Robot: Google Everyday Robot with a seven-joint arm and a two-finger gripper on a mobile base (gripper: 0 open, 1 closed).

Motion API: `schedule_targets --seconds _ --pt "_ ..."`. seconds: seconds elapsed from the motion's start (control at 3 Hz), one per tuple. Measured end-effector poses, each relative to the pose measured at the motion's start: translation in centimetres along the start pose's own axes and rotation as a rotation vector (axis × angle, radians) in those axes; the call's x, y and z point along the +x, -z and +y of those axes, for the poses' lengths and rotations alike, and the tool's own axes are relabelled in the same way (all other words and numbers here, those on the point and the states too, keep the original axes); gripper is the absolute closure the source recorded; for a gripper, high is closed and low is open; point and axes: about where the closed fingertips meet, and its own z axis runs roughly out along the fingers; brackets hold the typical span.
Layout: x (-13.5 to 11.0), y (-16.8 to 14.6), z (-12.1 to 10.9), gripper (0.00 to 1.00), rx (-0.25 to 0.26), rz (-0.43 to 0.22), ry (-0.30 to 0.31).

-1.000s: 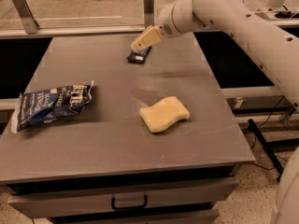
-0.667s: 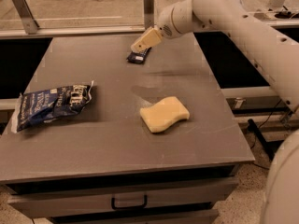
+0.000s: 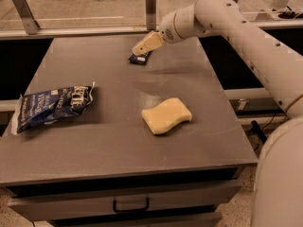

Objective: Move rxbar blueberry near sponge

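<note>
The rxbar blueberry (image 3: 139, 58) is a small dark navy bar lying flat near the far edge of the grey table (image 3: 118, 145). My gripper (image 3: 142, 47) hangs just above it, its tan fingers (image 3: 147, 43) pointing down-left and partly covering the bar. The pale yellow sponge (image 3: 166, 115) with wavy sides lies at the table's middle right, well in front of the bar.
A large blue-and-white chip bag (image 3: 52, 105) lies at the table's left side. My white arm (image 3: 236, 37) reaches in from the right. A rail with metal posts (image 3: 150, 6) runs behind the table. A drawer handle (image 3: 130, 205) sits below the front edge.
The gripper has shifted slightly, staying over the bar. The bar, sponge and chip bag have not moved.
</note>
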Motion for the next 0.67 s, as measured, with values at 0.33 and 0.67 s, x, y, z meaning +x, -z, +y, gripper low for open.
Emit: schedule_targets --seconds 0.33,0.67 --pt "0.9 -1.5 0.1 0.00 -0.045 -0.012 -0.042" --pt "1.6 -3.6 0.7 0.00 -0.091 -0.039 -0.063"
